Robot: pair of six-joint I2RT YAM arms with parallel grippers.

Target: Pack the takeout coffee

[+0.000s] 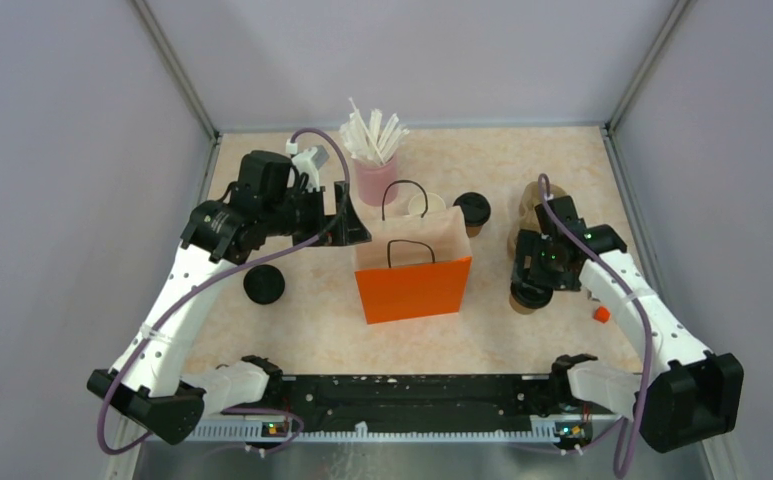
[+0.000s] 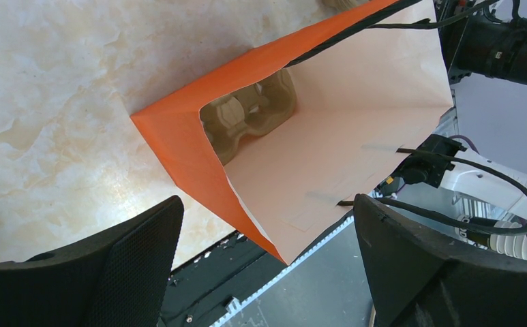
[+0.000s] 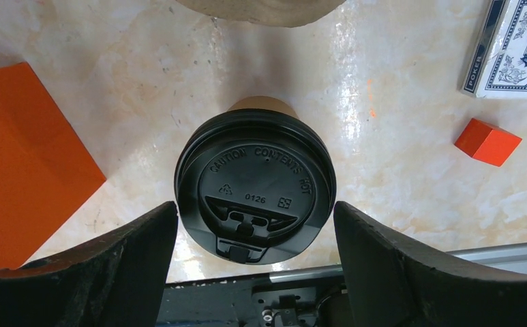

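Cups of coffee stand outside the orange bag [image 1: 412, 285], which is upright in the middle of the surface [image 1: 302, 335] with its mouth open. One lidded cup [image 3: 255, 191] sits toward the right edge. The right gripper [image 1: 537, 270] hangs over it with jaws wide, one finger on each side of the black lid, and we see no gap on either side. A second cup [image 1: 473, 208] stands just behind the right end of the bag. Left of the bag lies a round black lid [image 1: 263, 284] (whether a cup is under it, we cannot tell). The left gripper [image 1: 350, 215] is at the bag's left rear corner, jaws fully apart and holding nothing. Inside the bag a tan pulp carrier [image 2: 250, 112] shows.
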